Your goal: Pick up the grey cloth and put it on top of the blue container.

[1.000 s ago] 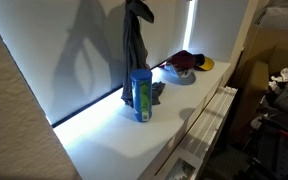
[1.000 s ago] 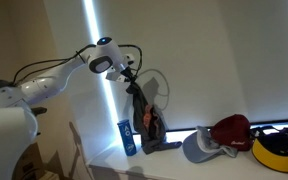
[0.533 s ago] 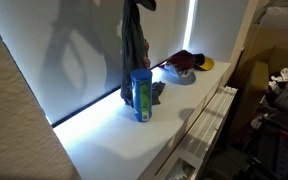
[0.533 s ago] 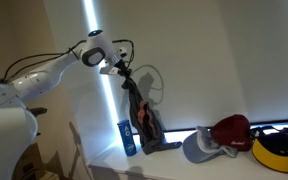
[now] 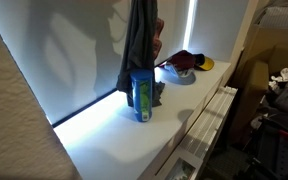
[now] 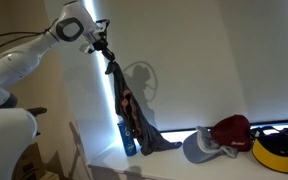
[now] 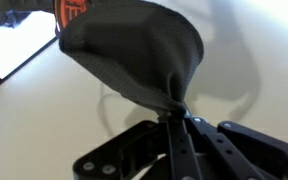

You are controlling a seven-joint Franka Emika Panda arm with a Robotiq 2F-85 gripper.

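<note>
A white ledge (image 5: 104, 140) bears the blue container (image 5: 141, 96) and a maroon cap (image 6: 229, 130).

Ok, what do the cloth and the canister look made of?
Cloth: soft fabric, matte dark grey; it hangs limp in folds from the shut gripper. Canister: likely plastic or coated card, smooth blue with a printed label; can't tell which.

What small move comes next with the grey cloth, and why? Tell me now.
Probably raise the arm higher. The gripper is shut on the grey cloth, which hangs long beside the blue container. Its lower end trails well below the container's lid, down by its base, so it likely cannot yet be swung over the top cleanly.
</note>
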